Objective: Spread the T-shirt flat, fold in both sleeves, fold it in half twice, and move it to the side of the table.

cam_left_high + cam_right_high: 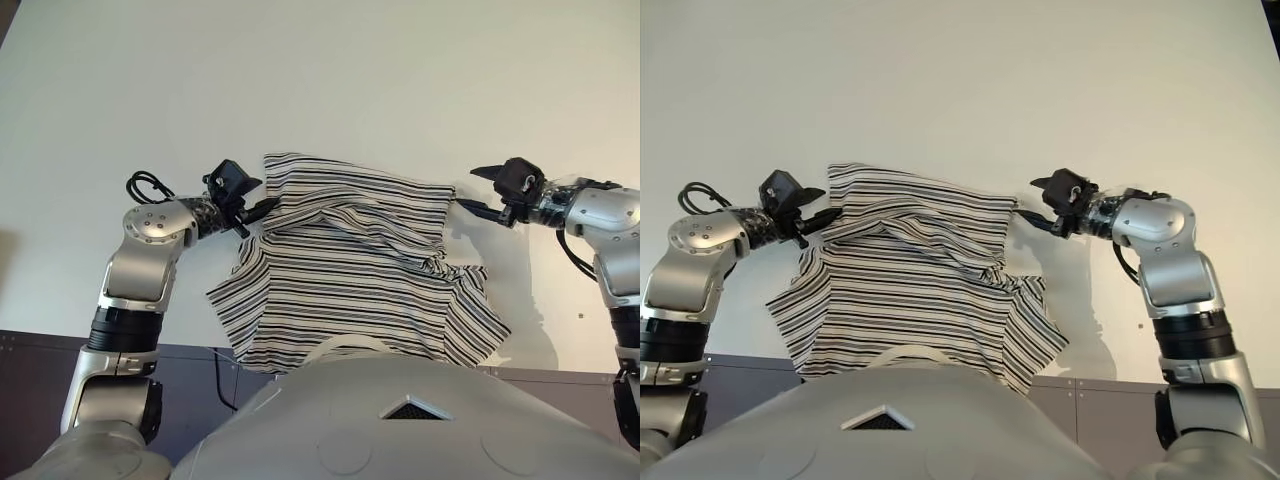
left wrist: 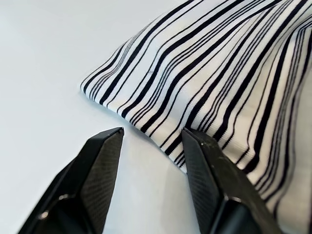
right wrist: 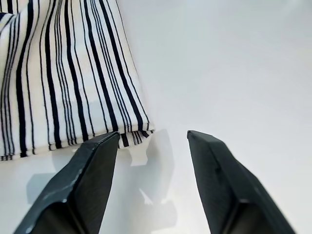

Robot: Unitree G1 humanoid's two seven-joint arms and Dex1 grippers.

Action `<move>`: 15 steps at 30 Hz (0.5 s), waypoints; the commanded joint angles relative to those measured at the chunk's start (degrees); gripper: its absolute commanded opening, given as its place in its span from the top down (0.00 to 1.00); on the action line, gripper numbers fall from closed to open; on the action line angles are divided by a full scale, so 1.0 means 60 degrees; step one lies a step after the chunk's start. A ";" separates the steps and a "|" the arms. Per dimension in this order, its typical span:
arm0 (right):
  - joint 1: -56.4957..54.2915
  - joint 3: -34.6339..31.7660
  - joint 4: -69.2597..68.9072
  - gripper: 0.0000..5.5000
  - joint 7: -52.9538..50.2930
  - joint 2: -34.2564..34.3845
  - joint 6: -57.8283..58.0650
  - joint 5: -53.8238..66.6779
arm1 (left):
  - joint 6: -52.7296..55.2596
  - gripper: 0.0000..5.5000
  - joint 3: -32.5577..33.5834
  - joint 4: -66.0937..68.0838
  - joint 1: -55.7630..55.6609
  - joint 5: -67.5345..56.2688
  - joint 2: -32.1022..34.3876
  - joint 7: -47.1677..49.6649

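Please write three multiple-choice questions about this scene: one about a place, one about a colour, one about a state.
1. Where does the T-shirt lie? A) on the white table B) in a basket C) on a chair
2. Which colours has it? A) plain red B) black and white stripes C) green dots
3. How are the left end effector and right end effector? A) both open B) both shut C) one shut
Answers: 1A, table surrounds it; 2B, stripes show clearly; 3A, each one's jaws stand apart.
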 commanded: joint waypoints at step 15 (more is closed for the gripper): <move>-0.0541 0.1486 0.2591 0.53 -0.2317 0.1545 -0.3409 -0.2731 | -0.0284 0.60 -0.0430 0.0838 -0.0840 0.0385 0.0364 -0.0863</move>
